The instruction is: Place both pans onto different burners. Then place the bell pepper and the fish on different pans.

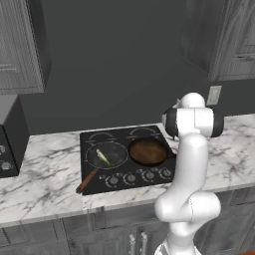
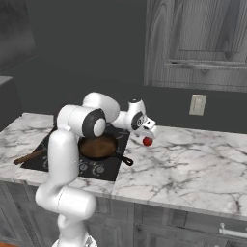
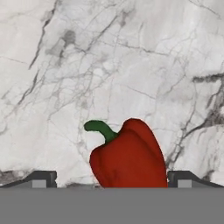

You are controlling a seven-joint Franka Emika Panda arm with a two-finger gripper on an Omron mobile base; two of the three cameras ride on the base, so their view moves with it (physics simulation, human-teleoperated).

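The red bell pepper (image 3: 129,159) lies on the marble counter, green stem to the left in the hand view. My gripper (image 3: 111,181) hangs open just over it, one fingertip (image 3: 41,179) on each side with gaps to the pepper. In the right base view the gripper (image 2: 150,133) is right above the bell pepper (image 2: 147,141), to the right of the cooktop. The black pan (image 1: 107,155) with the wooden handle sits on the front left burner and holds the fish (image 1: 103,158). The brown pan (image 1: 148,151) rests on the front right burner. Both back burners (image 1: 102,136) are bare.
The cooktop (image 1: 89,187) has a row of knobs (image 1: 131,178) along its front edge. The brown pan's dark handle (image 2: 124,159) points to the right. A wall outlet (image 2: 198,104) sits behind the counter, with cabinets above. A dark appliance (image 1: 9,144) stands at far left.
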